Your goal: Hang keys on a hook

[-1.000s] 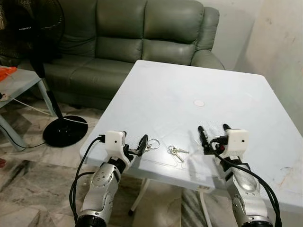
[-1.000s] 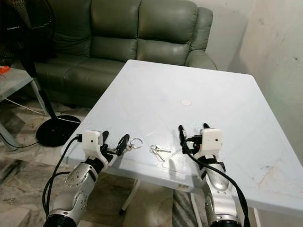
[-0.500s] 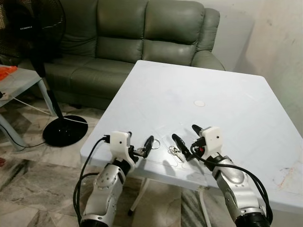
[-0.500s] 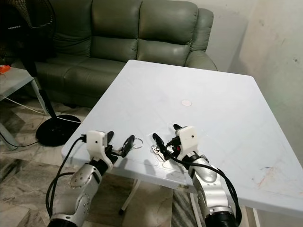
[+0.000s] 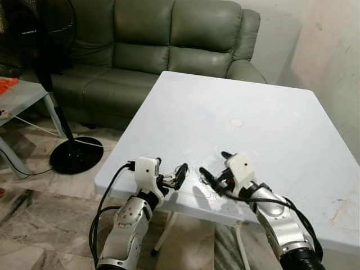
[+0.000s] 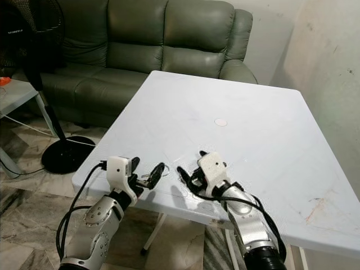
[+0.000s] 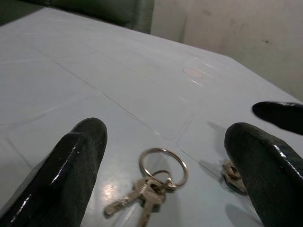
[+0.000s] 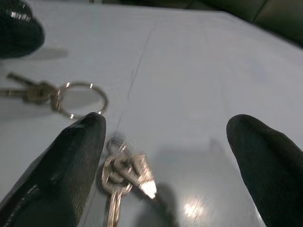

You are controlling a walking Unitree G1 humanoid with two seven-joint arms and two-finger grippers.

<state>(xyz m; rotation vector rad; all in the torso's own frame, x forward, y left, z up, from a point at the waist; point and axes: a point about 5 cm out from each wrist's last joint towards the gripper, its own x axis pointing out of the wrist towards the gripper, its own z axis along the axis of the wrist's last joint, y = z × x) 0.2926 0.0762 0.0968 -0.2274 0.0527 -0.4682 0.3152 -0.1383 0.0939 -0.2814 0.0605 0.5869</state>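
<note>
Eye views: both key sets are seen lying on the white table [image 5: 264, 107] near its front edge; nothing is grasped, no hook is seen, so the task is judged barely begun. Right gripper [image 5: 212, 170] has swung inward from a second ago.
Left wrist view: left gripper [image 7: 163, 156] is spread around the ringed keys [image 7: 154, 182].
Right wrist view: fingers are spread over the second key bunch [image 8: 124, 177]
</note>
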